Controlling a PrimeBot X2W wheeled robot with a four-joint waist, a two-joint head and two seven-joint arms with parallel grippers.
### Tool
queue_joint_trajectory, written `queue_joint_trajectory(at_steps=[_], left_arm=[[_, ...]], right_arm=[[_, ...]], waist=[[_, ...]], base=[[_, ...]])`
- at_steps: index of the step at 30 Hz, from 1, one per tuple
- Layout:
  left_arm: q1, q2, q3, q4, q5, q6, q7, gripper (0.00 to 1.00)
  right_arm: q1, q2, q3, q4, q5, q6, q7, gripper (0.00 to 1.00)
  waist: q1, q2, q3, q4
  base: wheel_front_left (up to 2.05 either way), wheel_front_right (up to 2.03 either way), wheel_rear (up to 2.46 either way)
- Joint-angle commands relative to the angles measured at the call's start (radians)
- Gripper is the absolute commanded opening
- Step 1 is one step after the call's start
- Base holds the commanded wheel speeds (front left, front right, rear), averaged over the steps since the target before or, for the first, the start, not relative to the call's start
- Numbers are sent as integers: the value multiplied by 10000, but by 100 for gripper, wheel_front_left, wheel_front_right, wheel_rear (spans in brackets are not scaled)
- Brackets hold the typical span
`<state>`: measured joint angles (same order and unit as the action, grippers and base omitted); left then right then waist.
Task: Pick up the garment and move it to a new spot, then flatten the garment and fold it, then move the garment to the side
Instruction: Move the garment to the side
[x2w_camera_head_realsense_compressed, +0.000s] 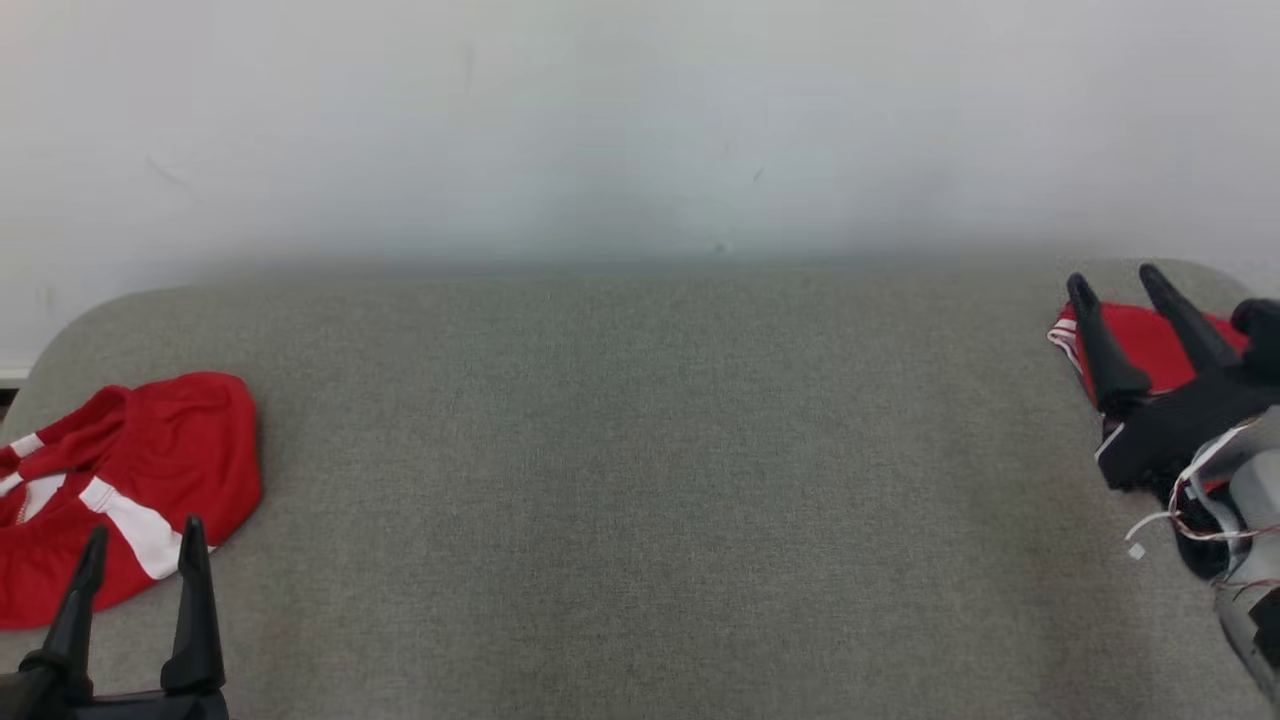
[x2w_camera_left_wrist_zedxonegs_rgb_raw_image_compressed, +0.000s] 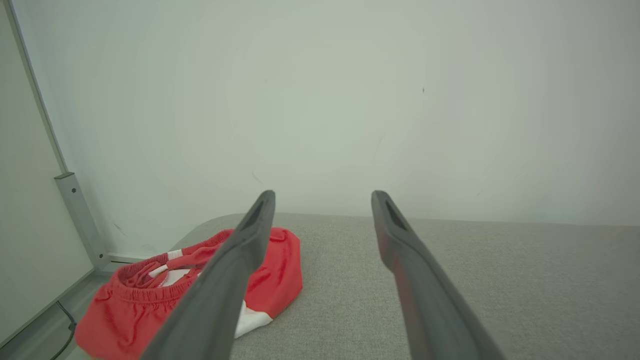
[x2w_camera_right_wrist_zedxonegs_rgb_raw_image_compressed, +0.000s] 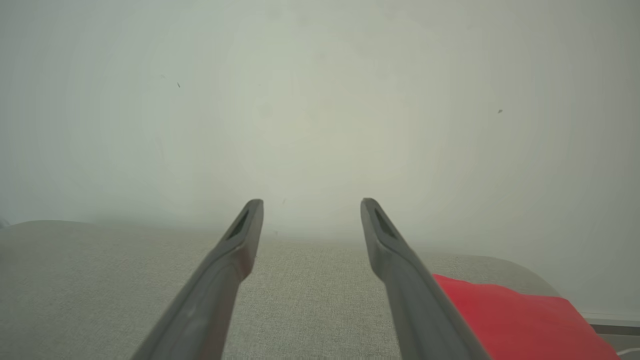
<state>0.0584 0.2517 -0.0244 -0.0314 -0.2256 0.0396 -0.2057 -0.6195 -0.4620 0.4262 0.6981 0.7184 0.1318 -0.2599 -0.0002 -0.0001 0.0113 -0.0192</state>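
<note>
A crumpled red garment (x2w_camera_head_realsense_compressed: 120, 480) with white stripes lies at the left end of the grey padded table (x2w_camera_head_realsense_compressed: 640, 480). My left gripper (x2w_camera_head_realsense_compressed: 145, 540) stands open just in front of it, fingers empty; from the left wrist, the garment (x2w_camera_left_wrist_zedxonegs_rgb_raw_image_compressed: 270, 280) sits low left, partly behind the left finger of that open gripper (x2w_camera_left_wrist_zedxonegs_rgb_raw_image_compressed: 322, 200). At the far right a second red garment (x2w_camera_head_realsense_compressed: 1150, 345), flat and folded, lies by the table's right end. My right gripper (x2w_camera_head_realsense_compressed: 1115, 280) hovers open over it, holding nothing. Seen from the right wrist, this folded garment (x2w_camera_right_wrist_zedxonegs_rgb_raw_image_compressed: 515, 320) is at the lower right of the gripper (x2w_camera_right_wrist_zedxonegs_rgb_raw_image_compressed: 311, 204).
A pale wall (x2w_camera_head_realsense_compressed: 640, 120) rises right behind the table's far edge. The table corners are rounded. A metal frame post (x2w_camera_left_wrist_zedxonegs_rgb_raw_image_compressed: 75, 210) and a cable on the floor show beyond the table's left end.
</note>
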Motion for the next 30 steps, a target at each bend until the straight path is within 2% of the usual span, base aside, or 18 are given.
queue_joint_trajectory(at_steps=[1,11,18,30], left_arm=[[166,45,44,-68,-108,36,13,100],[283,60,35,-215,-232,128,108,100],[373,69,60,-265,-276,218,135,100],[471,120,108,-205,-396,343,165,100]], right_arm=[[364,270,-215,-210,-147,-22,-39,100],[2026,1065,-1749,-1465,-1691,-22,222,100],[3299,1932,-2998,-2879,-2869,-22,756,100],[4855,3211,-4291,-5128,-4356,-22,1772,100]], waist=[[2,1,-177,-45],[2,1,-375,-210],[2,1,-474,-309],[2,1,-518,-473]], base=[[0,0,0],[0,0,0],[0,0,0],[0,0,0]])
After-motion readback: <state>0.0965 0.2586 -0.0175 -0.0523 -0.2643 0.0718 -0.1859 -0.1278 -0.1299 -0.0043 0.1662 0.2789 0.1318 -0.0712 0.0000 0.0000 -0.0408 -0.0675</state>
